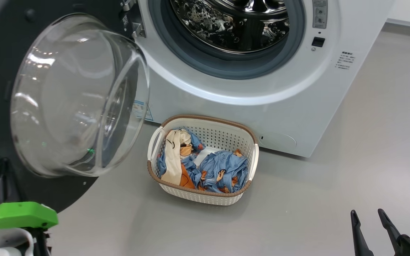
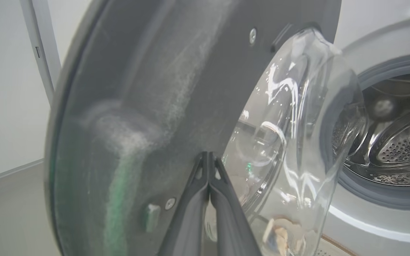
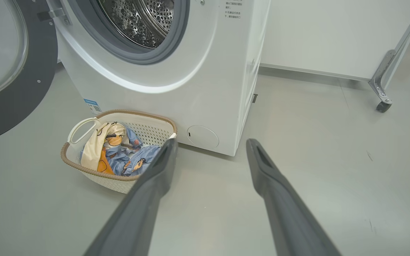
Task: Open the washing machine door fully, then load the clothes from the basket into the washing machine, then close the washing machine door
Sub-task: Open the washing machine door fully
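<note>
At the far left, at the left claw (image 2: pixel 209 156): fingers pressed shut on nothing, tips set at the dark inner face of the washing machine door (image 2: pixel 137 106); contact cannot be told. Just right of those tips: the door's glass bowl (image 2: pixel 297 135), with the door swung wide of the opening. Between the two claws: basket (image 1: pixel 219 137) on the floor, close before the washing machine (image 1: pixel 226 96), holding the clothes (image 1: pixel 219 170), with the cream and orange piece on the side nearer the left claw. Above it: steel drum (image 1: pixel 233 25), no garment visible inside. At the far right: right claw (image 1: pixel 367 212), fingers spread wide, holding nothing, with the basket ahead and to its left, well apart. Risks, as judged: the door may drift back over the basket if the left claw leaves it, and a finger could catch the basket's perforated wall and drag it. Views: the left wrist view best shows the shut tips at the door, and the right wrist view adds the blue label sticker (image 3: pixel 92 105) and a castored metal leg (image 3: pixel 381 92).
</note>
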